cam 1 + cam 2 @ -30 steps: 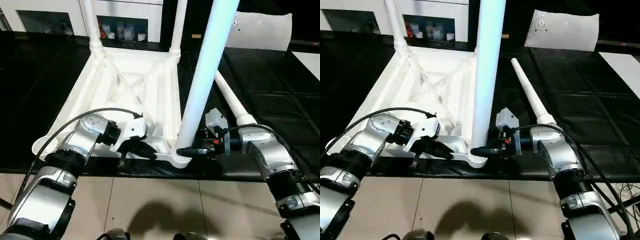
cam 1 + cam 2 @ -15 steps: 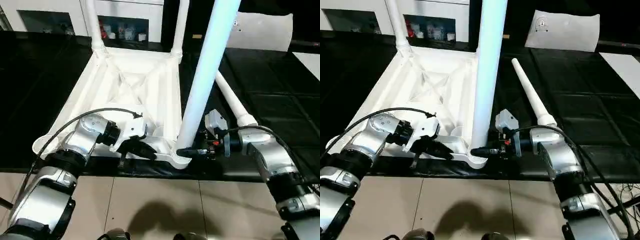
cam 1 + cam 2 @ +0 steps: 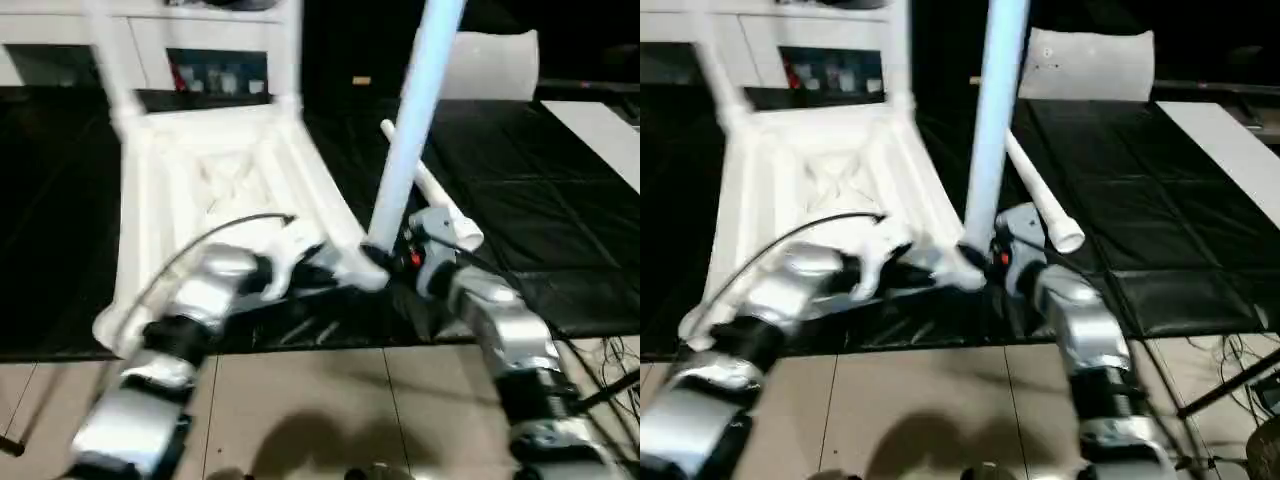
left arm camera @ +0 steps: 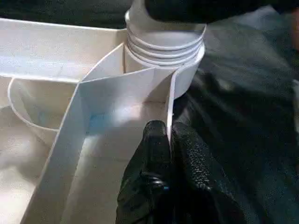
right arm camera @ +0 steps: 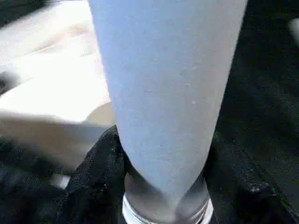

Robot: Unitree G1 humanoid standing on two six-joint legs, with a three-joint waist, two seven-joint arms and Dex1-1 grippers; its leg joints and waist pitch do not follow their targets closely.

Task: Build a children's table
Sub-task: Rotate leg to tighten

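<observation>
A: Black matting covers the table, with white glass-door cabinets along the back. The upturned tabletop lies on the mat, ribbed underside up. How far along does it look?

B: About three legs in, I'd judge. Two far legs stand in the back corner sockets, and the near leg stands upright in the near right socket. The fourth leg lies loose on the mat just beside the tabletop's right edge.

A: And the grippers?

B: The left gripper is pinched tight on the tabletop's thin rim just beside that socket. The right gripper has its fingers on either side of the near leg's base, clasping it low down.

A: So what's left?

B: Probably seating this leg fully, then fitting the loose one into the near left corner, which looks unfilled, though blur makes that hard to confirm
</observation>
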